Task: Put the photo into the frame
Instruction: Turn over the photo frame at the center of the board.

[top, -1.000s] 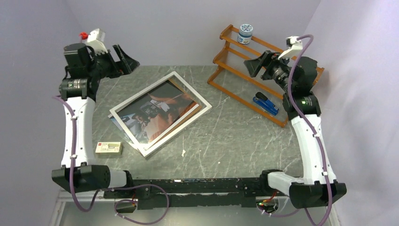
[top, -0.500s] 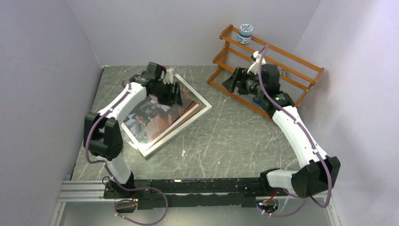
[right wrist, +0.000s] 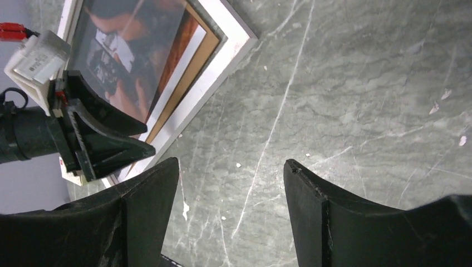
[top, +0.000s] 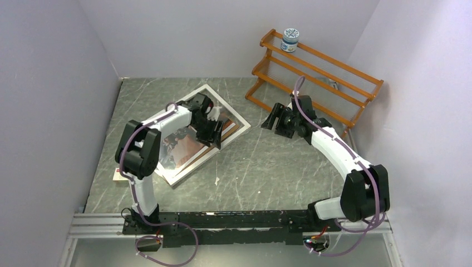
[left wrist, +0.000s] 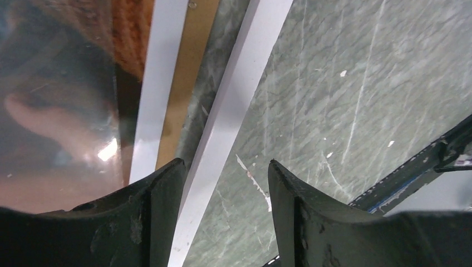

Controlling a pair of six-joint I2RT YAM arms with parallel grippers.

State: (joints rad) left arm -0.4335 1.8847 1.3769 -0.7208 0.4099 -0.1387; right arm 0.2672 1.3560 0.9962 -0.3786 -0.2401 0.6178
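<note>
The frame (top: pixel 192 167) lies flat on the table, white rim up. The photo (top: pixel 178 150), dark and orange-tan, shows through its pane, with a brown backing edge beside it. My left gripper (top: pixel 214 133) is open low over the frame's right side. In the left wrist view my left gripper (left wrist: pixel 225 164) straddles the frame's white rim (left wrist: pixel 222 128), and the photo (left wrist: pixel 55 111) is at the left. My right gripper (top: pixel 274 119) is open and empty above bare table right of the frame. In the right wrist view my right gripper (right wrist: pixel 231 161) sits below the frame's corner (right wrist: pixel 234 39) and the photo (right wrist: pixel 128 44).
An orange wooden rack (top: pixel 317 72) stands at the back right with a small jar (top: pixel 290 39) on its top shelf. A small box (top: pixel 118 175) peeks out behind the left arm. A white crumb (top: pixel 216 181) lies near the front.
Both arms have swung in from raised, outward poses. My left gripper came down over the frame and moved to its right rim. My right gripper dropped toward the table beside the frame.
</note>
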